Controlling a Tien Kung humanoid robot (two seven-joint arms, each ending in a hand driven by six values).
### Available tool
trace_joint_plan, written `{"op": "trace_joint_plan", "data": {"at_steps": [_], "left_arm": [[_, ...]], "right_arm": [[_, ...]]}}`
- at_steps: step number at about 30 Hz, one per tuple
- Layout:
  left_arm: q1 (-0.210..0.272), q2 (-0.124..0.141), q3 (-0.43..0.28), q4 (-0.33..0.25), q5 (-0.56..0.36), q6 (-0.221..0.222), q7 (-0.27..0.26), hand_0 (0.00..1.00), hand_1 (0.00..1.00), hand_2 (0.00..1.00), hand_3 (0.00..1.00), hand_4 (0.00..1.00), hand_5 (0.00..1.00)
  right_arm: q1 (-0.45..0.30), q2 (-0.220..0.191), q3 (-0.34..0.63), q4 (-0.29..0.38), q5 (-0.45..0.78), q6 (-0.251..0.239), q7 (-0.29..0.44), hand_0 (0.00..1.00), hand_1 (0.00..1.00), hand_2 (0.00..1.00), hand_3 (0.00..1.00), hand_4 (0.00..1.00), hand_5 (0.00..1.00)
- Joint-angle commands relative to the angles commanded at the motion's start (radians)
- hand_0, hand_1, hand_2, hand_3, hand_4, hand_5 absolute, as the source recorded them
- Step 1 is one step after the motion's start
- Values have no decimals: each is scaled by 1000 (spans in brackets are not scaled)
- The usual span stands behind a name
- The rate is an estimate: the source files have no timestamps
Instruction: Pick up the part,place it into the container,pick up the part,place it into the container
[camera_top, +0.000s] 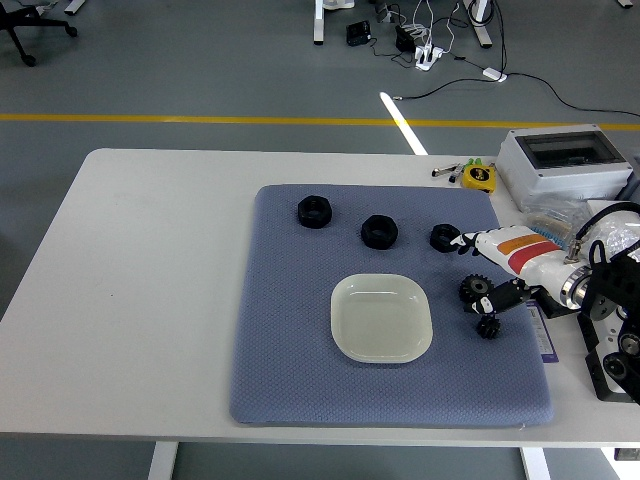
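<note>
Right hand (478, 243) reached toward nearest black part (444, 237) on blue mat (290, 330); fingers released, holding nothing. First pickup pending; white dish (345, 305) empty. Next: close around part.

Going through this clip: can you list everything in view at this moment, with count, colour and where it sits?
Table: one, white, fills most of the frame.
Mat: one, blue-grey, centre-right of table.
Dish: one, pale white, square with rounded corners, empty, on the mat.
Nut-like parts: three, black, in a row along the mat's far side.
Gear-like parts: two, black, at the mat's right edge by the hand.
Tape measure: one, yellow, far right of table.
Box: one, grey, clear lid, far right corner.
Plastic bag: one, clear, beside the box.
Right hand: one, white with orange stripe, over the mat's right edge, fingers spread near the gear-like parts.
</note>
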Motion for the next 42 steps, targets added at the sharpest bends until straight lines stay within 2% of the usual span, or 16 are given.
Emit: {"op": "trace_joint_plan", "data": {"at_steps": [12, 22, 40, 42], "left_arm": [[-1, 2, 3, 0, -6, 2, -1, 707, 634, 671, 582, 678, 638], [0, 2, 3, -1, -6, 2, -1, 707, 631, 670, 582, 678, 639], [1, 1, -3, -1, 2, 1, 2, 708, 631, 672, 583, 679, 637], [1, 0, -3, -1, 2, 1, 2, 708, 631, 672, 583, 679, 637]], "right_arm": [[63, 39, -67, -110, 70, -33, -16, 564, 599, 653, 706, 998, 258], [95, 65, -91, -196, 64, -26, -18, 563, 598, 652, 692, 998, 262], [91, 74, -84, -260, 44, 0, -32, 560, 595, 657, 691, 998, 255], [91, 75, -84, -264, 38, 4, -33, 528, 587, 653, 675, 984, 243]]}}
